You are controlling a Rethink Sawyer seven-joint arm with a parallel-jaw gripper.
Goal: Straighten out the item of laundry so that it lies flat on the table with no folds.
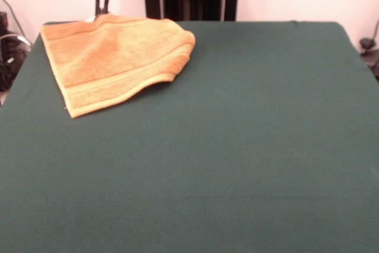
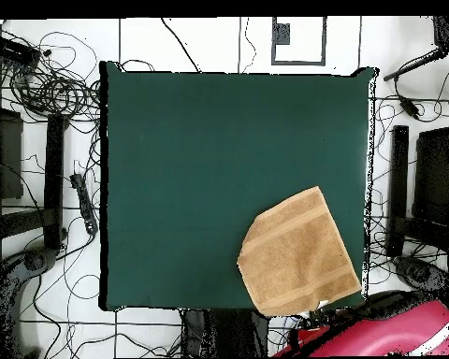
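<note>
Front view: terry towel (image 1: pixel 115 60), felt table (image 1: pixel 237 146)

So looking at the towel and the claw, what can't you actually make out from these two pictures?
- Claw, front view: its tips drop behind the towel's far edge, so open or shut cannot be told.
- Claw, overhead view: only a dark blur at the towel's edge.
- Towel's underside, both views: hidden by its own top layer, so any doubled part beneath is unseen.
- Table's edge near the arm, overhead view: partly covered by towel and arm.

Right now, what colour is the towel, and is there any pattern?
Orange-tan towel, plain except woven border bands near its ends; the front view shows it best.
</note>
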